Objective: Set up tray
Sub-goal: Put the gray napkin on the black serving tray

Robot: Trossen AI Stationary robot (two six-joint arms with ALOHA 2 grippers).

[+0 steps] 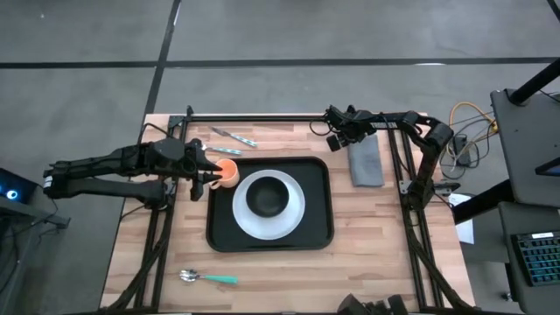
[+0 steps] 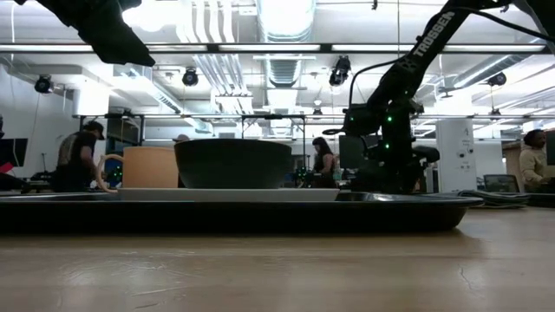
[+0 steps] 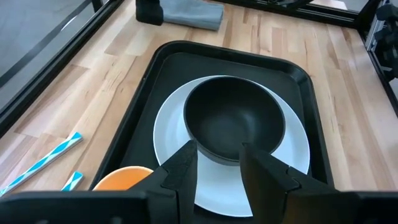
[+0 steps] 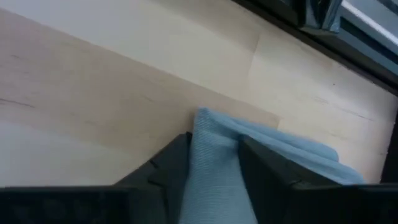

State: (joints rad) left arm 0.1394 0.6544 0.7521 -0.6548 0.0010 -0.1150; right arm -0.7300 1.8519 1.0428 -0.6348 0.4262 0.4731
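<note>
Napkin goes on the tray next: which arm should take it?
Probably the right. The right gripper already straddles the edge of the grey napkin, fingers open. The left gripper sits across the tray by the orange cup.

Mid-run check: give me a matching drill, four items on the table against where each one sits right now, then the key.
Items:
1. black bowl
2. orange cup
3. grey napkin
4. teal-handled spoon

Places:
A. on the bare wood right of the tray, at the right end effector
B. on the white plate
C. on the wood at the table's near edge, left of centre
D. at the tray's far left corner, by the left end effector

Pairs: 1-B, 2-D, 3-A, 4-C
</note>
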